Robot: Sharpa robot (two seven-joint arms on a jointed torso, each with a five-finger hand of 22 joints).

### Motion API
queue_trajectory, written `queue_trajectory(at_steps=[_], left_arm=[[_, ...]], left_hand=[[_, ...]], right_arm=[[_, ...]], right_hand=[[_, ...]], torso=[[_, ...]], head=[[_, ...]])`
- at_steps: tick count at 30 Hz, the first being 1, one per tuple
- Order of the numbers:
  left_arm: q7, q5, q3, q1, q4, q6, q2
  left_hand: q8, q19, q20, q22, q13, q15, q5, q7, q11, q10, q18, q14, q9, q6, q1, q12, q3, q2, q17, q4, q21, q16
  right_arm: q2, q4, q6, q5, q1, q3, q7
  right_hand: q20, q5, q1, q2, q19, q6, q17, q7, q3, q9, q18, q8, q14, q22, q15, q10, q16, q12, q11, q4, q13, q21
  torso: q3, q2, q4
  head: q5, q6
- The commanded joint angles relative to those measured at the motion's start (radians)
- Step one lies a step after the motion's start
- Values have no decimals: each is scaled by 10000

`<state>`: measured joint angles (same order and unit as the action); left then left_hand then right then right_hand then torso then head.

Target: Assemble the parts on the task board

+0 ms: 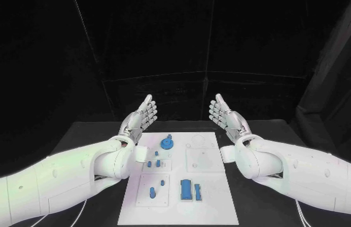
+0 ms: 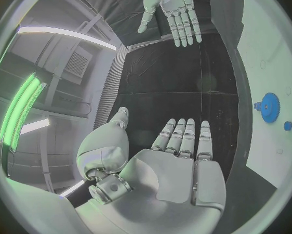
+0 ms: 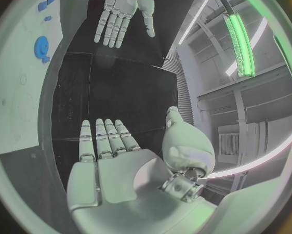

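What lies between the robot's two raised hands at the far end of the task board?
In the head view, the left hand and right hand face each other with the far end of the white task board and bare black table between them. Neither holds anything.

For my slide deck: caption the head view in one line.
Both hands, left hand and right hand, held open with fingers straight above the far end of the white task board, blue parts untouched.
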<state>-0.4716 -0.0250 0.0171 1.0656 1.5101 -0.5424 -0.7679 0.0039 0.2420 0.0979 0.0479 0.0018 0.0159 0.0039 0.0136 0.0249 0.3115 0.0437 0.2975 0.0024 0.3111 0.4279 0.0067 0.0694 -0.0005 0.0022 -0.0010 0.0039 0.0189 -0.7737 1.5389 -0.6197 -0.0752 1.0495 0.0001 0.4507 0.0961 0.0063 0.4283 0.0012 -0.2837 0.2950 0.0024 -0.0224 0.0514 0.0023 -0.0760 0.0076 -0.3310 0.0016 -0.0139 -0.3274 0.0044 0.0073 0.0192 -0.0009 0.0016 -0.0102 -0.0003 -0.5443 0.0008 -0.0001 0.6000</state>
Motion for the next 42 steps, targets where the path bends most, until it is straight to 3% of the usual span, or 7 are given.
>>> queue_trajectory(at_steps=[1,24,25,27,29,30,42], left_arm=[[-433,223,-86,-70,323,-1826,-65],[-484,250,-171,-156,599,-2276,-121],[-484,250,-171,-156,599,-2276,-121],[-484,250,-171,-156,599,-2276,-121],[-484,250,-171,-156,599,-2276,-121],[-484,250,-171,-156,599,-2276,-121],[-484,250,-171,-156,599,-2276,-121]], left_hand=[[-39,-769,-979,-479,-18,-159,-39,-136,-249,-995,-437,-954,-24,-992,-1364,-67,-694,5,-22,10,-39,-189],[-39,-2420,-979,-479,-18,-159,-39,-136,-249,-2265,-437,-2159,-24,-2265,-3127,-67,-694,5,-22,10,-39,-189],[-39,-2420,-979,-479,-18,-159,-39,-136,-249,-2302,-437,-2199,-24,-2300,-3182,-67,-694,5,-22,10,-39,-189],[-39,-2420,-979,-479,-18,-159,-39,-136,-249,-2373,-437,-2252,-24,-2367,-3260,-67,-694,5,-22,10,-39,-189],[-39,-2420,-979,-479,-18,-159,-39,-136,-249,-2406,-437,-2975,-24,-3111,-3320,-67,-694,5,-22,10,-39,-189],[-39,-2420,-979,-479,-18,-159,-39,-136,-249,-3115,-437,-2975,-24,-3111,-3349,-67,-694,5,-22,10,-39,-189],[-39,-2420,-979,-479,-18,-159,-39,-136,-249,-3115,-437,-2975,-24,-3111,-4279,-67,-694,5,-22,10,-39,-189]], right_arm=[[-47,239,-1404,707,8,1,661],[-63,311,-1503,752,5,-1,693],[-63,311,-1503,752,5,-1,693],[-63,311,-1503,752,5,-1,693],[-63,311,-1503,752,5,-1,693],[-63,311,-1503,752,5,-1,693],[-63,311,-1503,752,5,-1,693]], right_hand=[[-961,-63,-1372,-12,903,-944,-24,224,-514,-23,760,-76,1057,-16,139,1046,-44,-73,-192,9,-16,102],[-961,-63,-3109,-12,2028,-2148,-24,224,-514,-23,760,-76,2404,-16,139,2391,-44,-73,-192,9,-16,102],[-961,-63,-3308,-12,2837,-2950,-24,224,-514,-23,760,-76,2563,-16,139,2537,-44,-73,-192,9,-16,102],[-961,-63,-4283,-12,2837,-2950,-24,224,-514,-23,760,-76,3310,-16,139,3274,-44,-73,-192,9,-16,102],[-961,-63,-4283,-12,2837,-2950,-24,224,-514,-23,760,-76,3310,-16,139,3274,-44,-73,-192,9,-16,102],[-961,-63,-4283,-12,2837,-2950,-24,224,-514,-23,760,-76,3310,-16,139,3274,-44,-73,-192,9,-16,102],[-961,-63,-4283,-12,2837,-2950,-24,224,-514,-23,760,-76,3310,-16,139,3274,-44,-73,-192,9,-16,102]], torso=[[3,1,-8],[3,1,-8],[3,1,-8],[3,1,-8],[3,1,-8],[3,1,-8],[3,1,-8]], head=[[1,0],[1,0],[1,0],[1,0],[1,0],[1,0],[1,0]])
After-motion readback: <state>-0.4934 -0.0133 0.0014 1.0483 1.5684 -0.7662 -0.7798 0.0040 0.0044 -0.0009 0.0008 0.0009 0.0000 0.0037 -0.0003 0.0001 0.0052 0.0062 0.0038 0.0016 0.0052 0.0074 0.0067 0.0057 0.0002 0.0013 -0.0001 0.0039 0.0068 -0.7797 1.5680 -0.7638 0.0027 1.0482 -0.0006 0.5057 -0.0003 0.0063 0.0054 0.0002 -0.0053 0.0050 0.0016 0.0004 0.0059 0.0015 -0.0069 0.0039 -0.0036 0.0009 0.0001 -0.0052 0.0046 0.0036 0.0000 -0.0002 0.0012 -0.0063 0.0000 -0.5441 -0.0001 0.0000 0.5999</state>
